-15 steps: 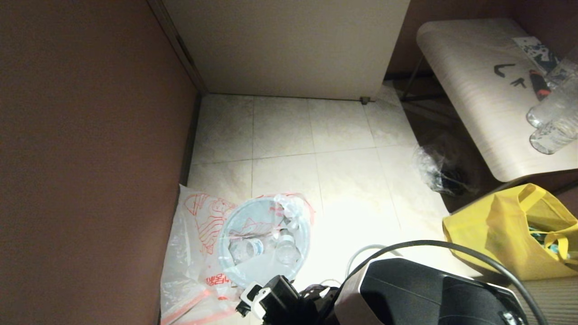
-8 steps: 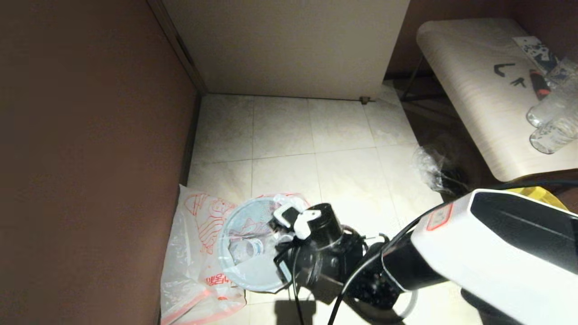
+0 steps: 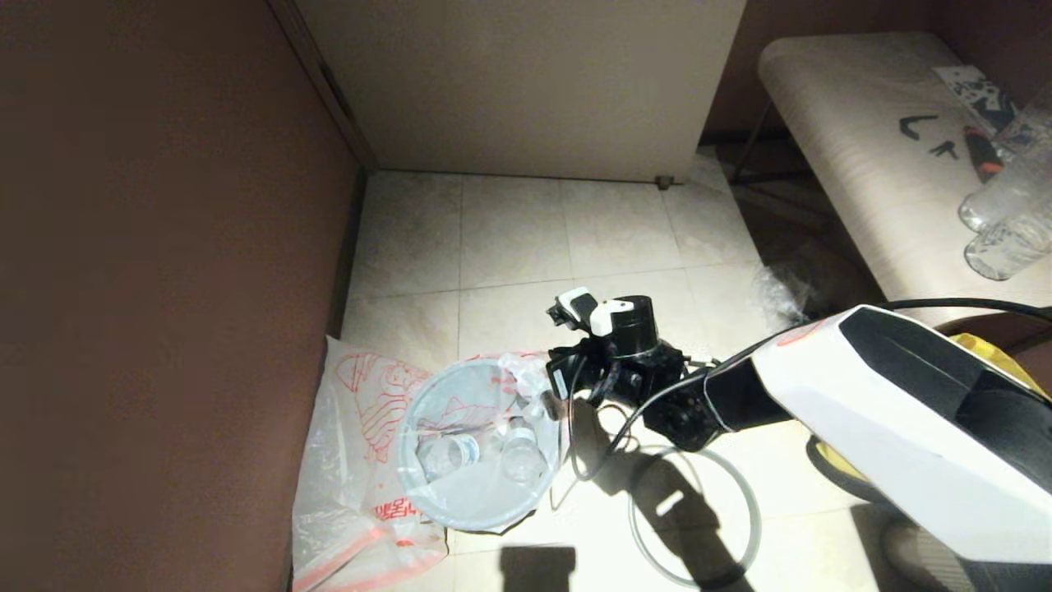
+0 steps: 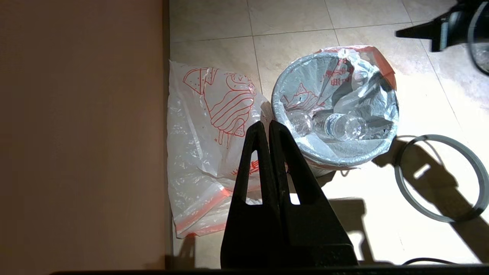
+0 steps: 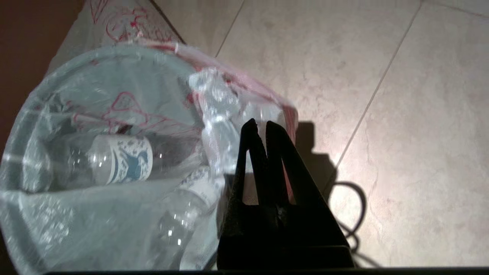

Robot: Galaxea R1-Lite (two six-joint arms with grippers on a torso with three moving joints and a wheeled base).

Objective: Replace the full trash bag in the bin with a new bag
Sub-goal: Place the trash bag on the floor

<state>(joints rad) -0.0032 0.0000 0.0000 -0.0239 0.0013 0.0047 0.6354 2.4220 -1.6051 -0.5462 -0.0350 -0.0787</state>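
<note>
I am swinging the right gripper (image 5: 259, 126), fingers pressed together and empty, up to the full trash bag (image 3: 481, 444) rim for a grab.

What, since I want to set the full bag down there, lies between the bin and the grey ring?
Nothing: the left wrist view shows only bare floor tile, partly shadowed, between the bin and the grey ring.

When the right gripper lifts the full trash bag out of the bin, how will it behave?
The full trash bag is thin, crinkled film, so it will probably sag and stretch. Only a few empty-looking clear bottles show inside, so likely light. They may shift and roll as it rises from the bin.
</note>
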